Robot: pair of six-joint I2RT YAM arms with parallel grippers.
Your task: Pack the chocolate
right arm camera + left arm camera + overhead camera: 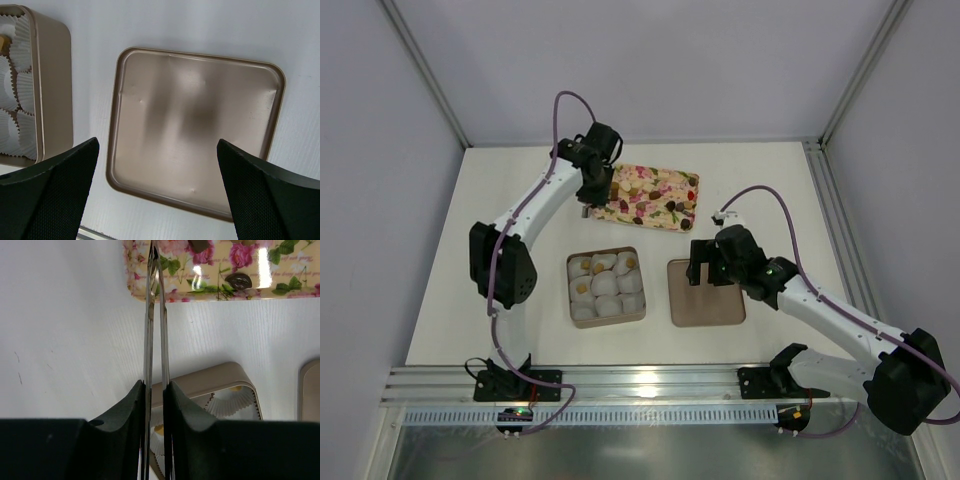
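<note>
Our left gripper (156,387) squeezes a pair of tweezers (148,330) almost closed, their tips over the flowered tray (215,292) (we cannot tell whether they hold anything). The chocolate (238,280) lies loose on that glossy tray, so we think a round piece could squirt from such thin blades. Our right gripper (157,145) hangs wide above the lid (195,125).

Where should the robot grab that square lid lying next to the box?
Probably one raised rim wall, pinched from straight above, inside and outside. The lid lies flat, hollow side up, and looks too wide to straddle whole.
</note>
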